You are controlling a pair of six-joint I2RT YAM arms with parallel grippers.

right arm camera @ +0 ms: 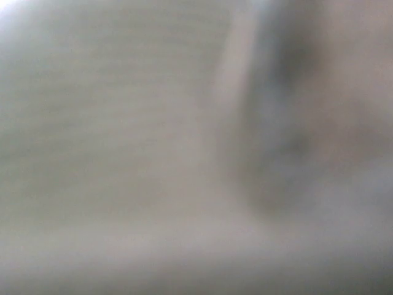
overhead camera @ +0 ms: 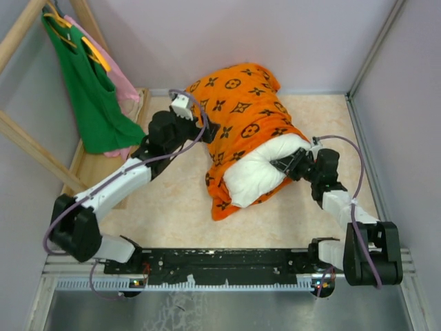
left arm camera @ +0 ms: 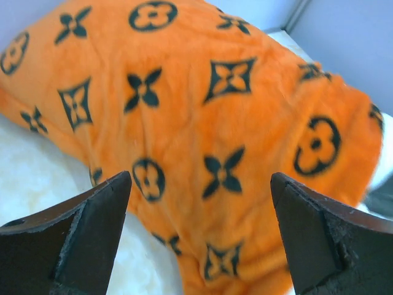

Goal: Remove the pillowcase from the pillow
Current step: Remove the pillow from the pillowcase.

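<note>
The orange pillowcase [overhead camera: 241, 103] with black motifs lies bunched over the far half of the white pillow [overhead camera: 258, 172], whose near end bulges out bare. My left gripper [overhead camera: 212, 131] is at the case's left edge. In the left wrist view it [left arm camera: 199, 178] is open, with the orange pillowcase [left arm camera: 233, 110] filling the space just ahead between the fingers [left arm camera: 92, 221]. My right gripper [overhead camera: 284, 165] is pressed into the pillow's right side, fingers converged on a crease of white fabric. The right wrist view is only a pale blur.
A green tank top [overhead camera: 93, 89] and a pink garment [overhead camera: 124, 86] hang on a wooden rack [overhead camera: 27, 148] at the far left. Walls close the back and right side. A wooden tray edge [overhead camera: 89, 165] lies under the rack.
</note>
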